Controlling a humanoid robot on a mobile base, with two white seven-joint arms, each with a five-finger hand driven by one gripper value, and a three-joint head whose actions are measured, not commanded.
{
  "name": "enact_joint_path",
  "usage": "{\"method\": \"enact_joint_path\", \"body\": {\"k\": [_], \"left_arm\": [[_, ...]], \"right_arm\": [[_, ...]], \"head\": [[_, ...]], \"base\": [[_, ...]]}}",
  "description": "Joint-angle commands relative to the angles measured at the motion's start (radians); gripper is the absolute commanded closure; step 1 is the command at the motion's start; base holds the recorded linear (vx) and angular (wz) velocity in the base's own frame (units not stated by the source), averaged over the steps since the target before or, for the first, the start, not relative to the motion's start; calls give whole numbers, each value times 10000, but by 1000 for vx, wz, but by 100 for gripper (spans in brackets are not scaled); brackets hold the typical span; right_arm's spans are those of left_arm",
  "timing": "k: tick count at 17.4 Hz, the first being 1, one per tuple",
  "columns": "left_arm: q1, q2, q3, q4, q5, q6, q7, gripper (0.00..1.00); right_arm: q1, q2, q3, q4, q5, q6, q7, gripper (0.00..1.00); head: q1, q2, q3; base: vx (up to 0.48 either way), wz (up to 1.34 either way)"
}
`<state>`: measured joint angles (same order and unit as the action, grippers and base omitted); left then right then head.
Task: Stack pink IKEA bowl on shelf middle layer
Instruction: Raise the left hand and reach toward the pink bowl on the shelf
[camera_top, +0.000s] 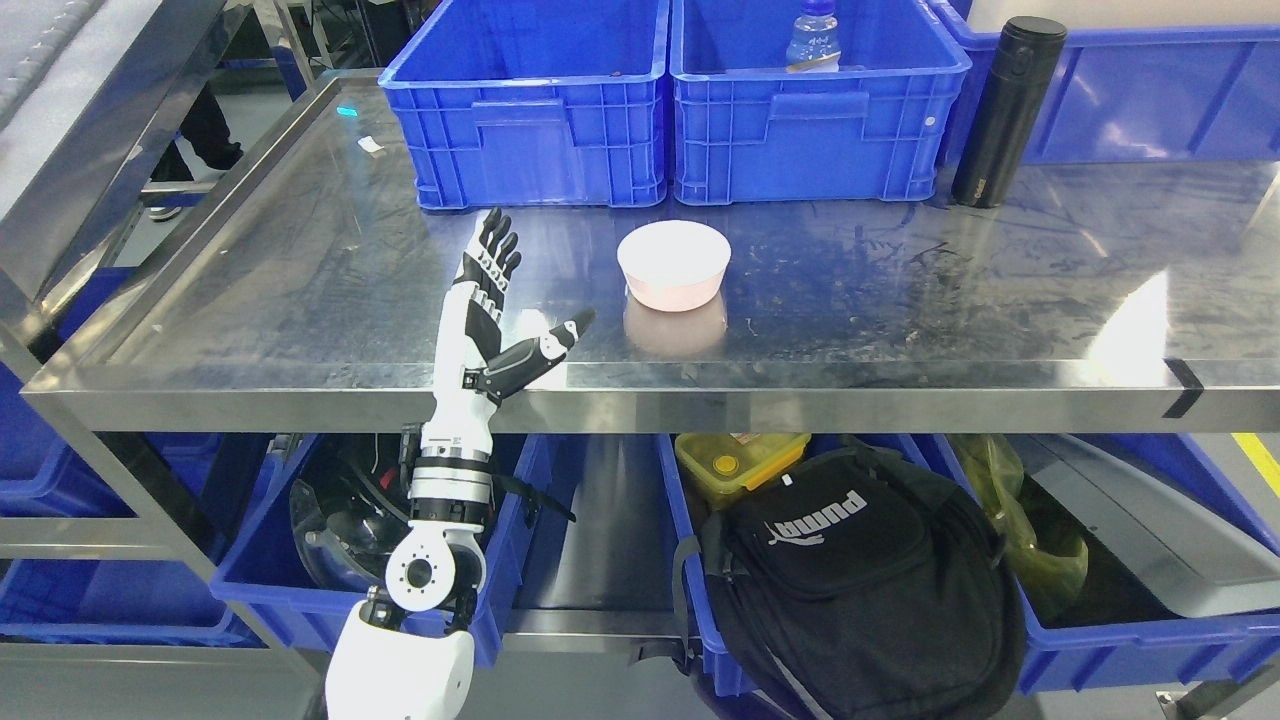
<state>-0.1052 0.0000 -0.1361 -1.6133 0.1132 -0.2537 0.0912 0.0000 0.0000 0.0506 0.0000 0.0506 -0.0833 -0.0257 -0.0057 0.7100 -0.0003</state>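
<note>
**Open left hand beside the pink bowl on the steel shelf**

The left hand (495, 305) reaches up from the lower left over the front edge of the steel shelf (300, 300). Its four fingers (492, 250) are straight and held together, pointing away from the camera; the thumb (545, 348) sticks out sideways toward the bowl. It holds nothing.

The pink bowl (673, 264) stands upright on the shelf, a little right of the hand and clear of the thumb tip. Only one bowl shows, and it looks empty.

Behind the bowl sit two blue crates side by side. The left crate (530, 120) shows nothing inside; the right crate (815, 120) holds a clear bottle (812, 38). Right of the crates, well away from the bowl, a black flask (1005, 110) stands upright.

Below the shelf, lower blue bins (1150, 640) hold a black bag (860, 570), a yellow lidded box (740, 462) and a dark helmet-like object (340, 510).
</note>
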Motion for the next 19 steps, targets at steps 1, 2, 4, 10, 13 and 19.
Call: {"method": "enact_joint_path", "body": {"k": [1,2,4,10,13,19], "left_arm": [[55,174,-81,-19,-12,-9,8,0],[55,174,-66,-19,-12,-24,8,0],[10,174,316,-4,-12,-405,8,0],[-1887,4717,410,57,-1477,-746,-1949,0],[-3239,5933,166,119,-3640,-623,-5117,0],[-4377,5585,72,119,-5718,-669,-8734,0]], "right_arm": [[215,-175,0,-175,0,4,-4,0],[215,-175,0,-175,0,4,-4,0],[215,-175,0,-175,0,4,-4,0],[215,-175,0,-175,0,4,-4,0],[215,-175,0,-175,0,4,-4,0],[215,-175,0,-175,0,4,-4,0]], "head": [[0,0,0],[0,0,0],[0,0,0],[0,0,0],[0,0,0],[0,0,0]], "base": [[0,0],[0,0],[0,0],[0,0],[0,0],[1,-5]]}}
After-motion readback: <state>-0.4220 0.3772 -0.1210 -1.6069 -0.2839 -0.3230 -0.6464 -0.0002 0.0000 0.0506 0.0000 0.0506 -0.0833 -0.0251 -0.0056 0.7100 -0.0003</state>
